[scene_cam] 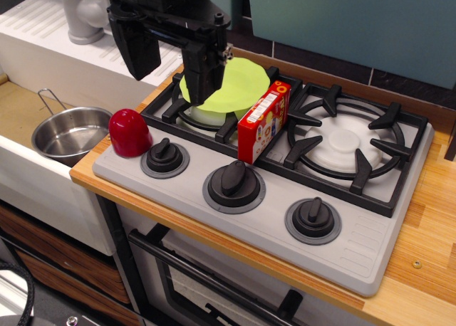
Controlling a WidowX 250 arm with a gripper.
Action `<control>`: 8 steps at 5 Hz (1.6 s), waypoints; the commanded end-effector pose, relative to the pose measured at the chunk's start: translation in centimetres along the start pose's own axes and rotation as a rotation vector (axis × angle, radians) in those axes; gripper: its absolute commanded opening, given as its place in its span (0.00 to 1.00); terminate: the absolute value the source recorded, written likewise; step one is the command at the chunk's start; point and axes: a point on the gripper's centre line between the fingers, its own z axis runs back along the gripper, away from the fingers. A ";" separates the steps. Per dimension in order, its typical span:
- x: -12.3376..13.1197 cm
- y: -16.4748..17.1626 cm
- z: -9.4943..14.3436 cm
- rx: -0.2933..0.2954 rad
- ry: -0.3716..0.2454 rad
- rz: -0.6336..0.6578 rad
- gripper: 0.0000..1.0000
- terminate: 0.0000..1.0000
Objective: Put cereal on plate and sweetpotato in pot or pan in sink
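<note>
On the stove [370,230], the cereal [264,122] stands upright beside the plate [228,86]; the gripper [201,77], wide open, should clasp the box's narrow sides.

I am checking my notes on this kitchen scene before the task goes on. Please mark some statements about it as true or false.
1. The cereal stands upright on the stove. True.
2. The sweetpotato lies inside the pot. False: it sits on the stove's left front corner.
3. The pot is in the sink. True.
4. The plate is in the sink. False: it rests on the left burner.
5. The tool grips the cereal. False: it is over the plate.
</note>
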 end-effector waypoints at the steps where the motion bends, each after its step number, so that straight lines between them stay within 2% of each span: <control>1: 0.0 0.0 0.0 0.000 0.000 0.000 1.00 0.00; 2: 1.3 -1.3 -1.1 -0.019 0.009 0.015 1.00 0.00; 3: 2.1 -2.2 -2.3 -0.044 -0.007 0.013 1.00 0.00; 4: 2.2 -2.3 -2.9 -0.057 -0.035 0.003 1.00 0.00; 5: 2.2 -2.4 -3.1 -0.053 -0.091 -0.006 1.00 0.00; 7: 2.3 -2.3 -3.7 0.069 -0.181 0.012 1.00 0.00; 8: 2.7 -2.5 -3.9 0.099 -0.193 0.026 1.00 0.00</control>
